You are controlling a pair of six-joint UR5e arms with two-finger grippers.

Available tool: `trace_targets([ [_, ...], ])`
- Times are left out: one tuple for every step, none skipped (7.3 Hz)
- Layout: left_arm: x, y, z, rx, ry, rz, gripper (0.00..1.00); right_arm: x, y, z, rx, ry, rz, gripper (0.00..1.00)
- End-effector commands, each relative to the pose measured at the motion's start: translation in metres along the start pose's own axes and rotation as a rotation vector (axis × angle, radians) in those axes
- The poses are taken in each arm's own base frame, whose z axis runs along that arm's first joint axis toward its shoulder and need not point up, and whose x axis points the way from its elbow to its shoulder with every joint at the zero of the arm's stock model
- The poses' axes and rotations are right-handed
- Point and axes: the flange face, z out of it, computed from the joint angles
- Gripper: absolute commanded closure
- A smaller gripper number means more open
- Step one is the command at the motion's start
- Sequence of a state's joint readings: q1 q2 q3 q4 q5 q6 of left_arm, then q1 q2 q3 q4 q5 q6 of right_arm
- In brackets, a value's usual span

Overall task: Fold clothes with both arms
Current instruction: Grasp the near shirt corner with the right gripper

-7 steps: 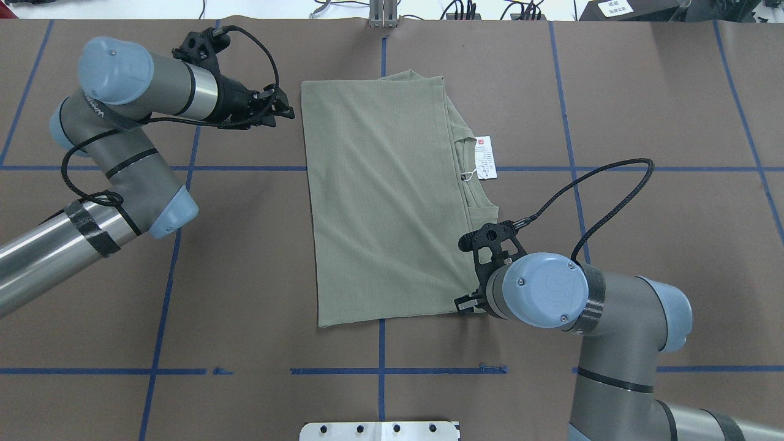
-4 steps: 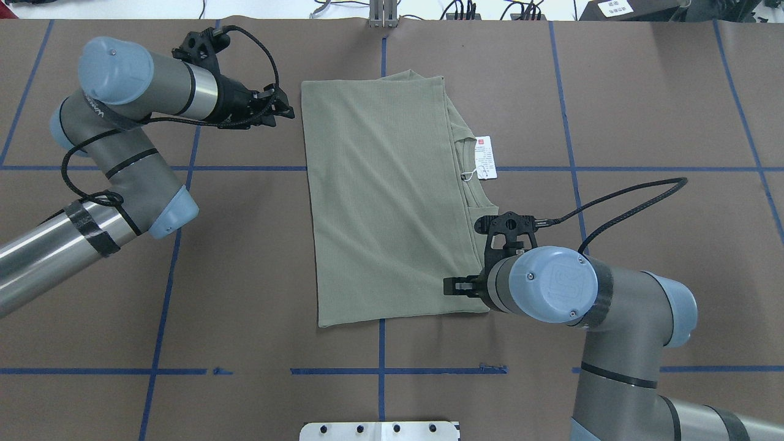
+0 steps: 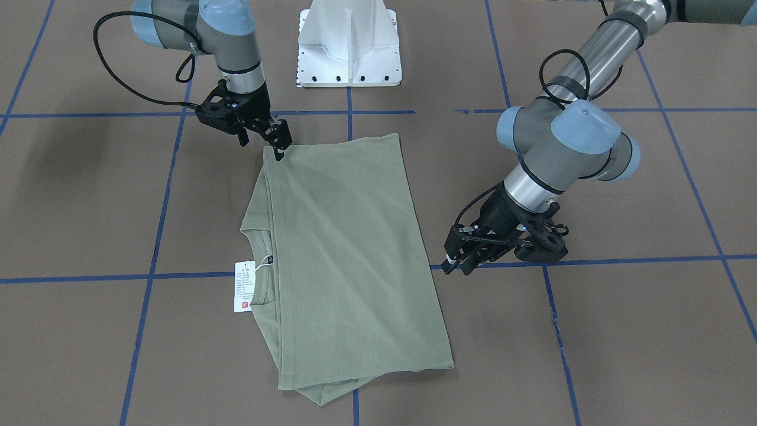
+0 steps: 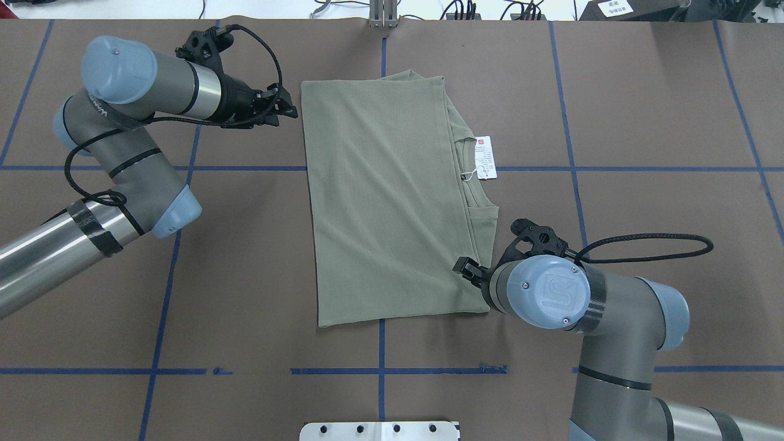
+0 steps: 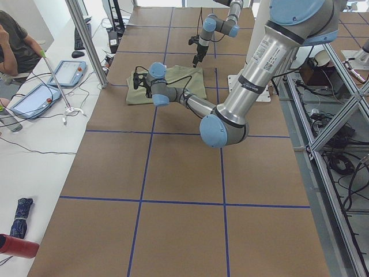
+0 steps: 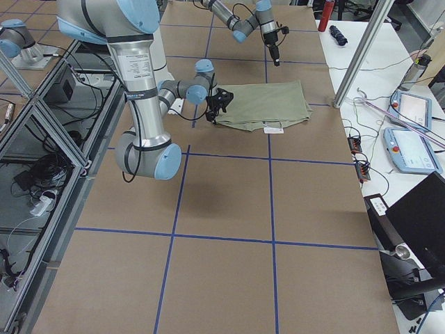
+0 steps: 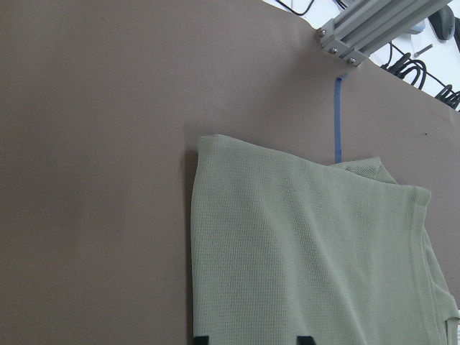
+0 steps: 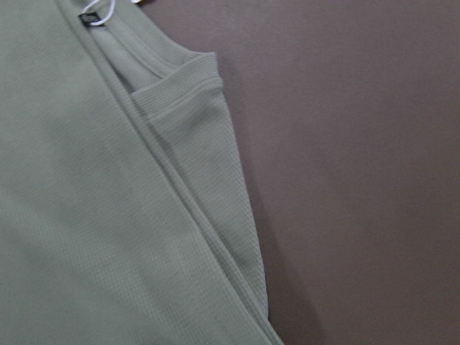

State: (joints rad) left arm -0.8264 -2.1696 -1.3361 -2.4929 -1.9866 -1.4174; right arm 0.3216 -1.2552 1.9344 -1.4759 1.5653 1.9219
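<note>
The clothes are one sage-green shirt (image 4: 380,196) (image 3: 343,248), folded into a flat rectangle mid-table. Its neckline and white hang tag (image 4: 485,157) (image 3: 243,287) stick out on the side nearest my right arm. My left gripper (image 4: 288,110) (image 3: 458,266) hovers just off the shirt's far corner on my left. It is open, with both fingertips (image 7: 305,339) at the bottom of the left wrist view and nothing between them. My right gripper (image 4: 460,267) (image 3: 269,145) hangs over the shirt's near right edge. It looks open and holds no cloth. The right wrist view shows only the shirt (image 8: 86,215) and table.
The brown table cover (image 4: 643,122) carries a grid of blue tape lines. The white pedestal base (image 3: 349,47) stands at the robot's side of the table. A person (image 5: 14,40) sits by tablets on a side bench beyond the far edge.
My right gripper has swivelled and moved from the shirt's near right corner a little up along its right edge. The left gripper crept slightly toward the shirt. The shirt has not moved.
</note>
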Motion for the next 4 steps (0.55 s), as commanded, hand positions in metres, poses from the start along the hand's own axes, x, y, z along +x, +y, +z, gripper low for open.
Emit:
trace_targets([
  [0.0012, 0.0023, 0.0015, -0.002, 0.001, 0.000, 0.49, -0.0029, 0.0161, 0.0108, 0.004, 0.009, 0.046, 0.13],
  [0.0032, 0.0069, 0.0006, -0.004, 0.007, -0.006, 0.49, -0.0027, 0.0160, 0.0116, 0.005, 0.010, 0.045, 0.17],
  [0.0037, 0.0089, 0.0008, -0.004, 0.008, -0.032, 0.49, -0.0025, 0.0160, 0.0123, 0.005, 0.012, 0.043, 0.19],
  [0.0029, 0.0103, 0.0006, -0.005, 0.008, -0.032, 0.49, -0.0098, 0.0157, 0.0096, 0.006, 0.002, 0.042, 0.21],
])
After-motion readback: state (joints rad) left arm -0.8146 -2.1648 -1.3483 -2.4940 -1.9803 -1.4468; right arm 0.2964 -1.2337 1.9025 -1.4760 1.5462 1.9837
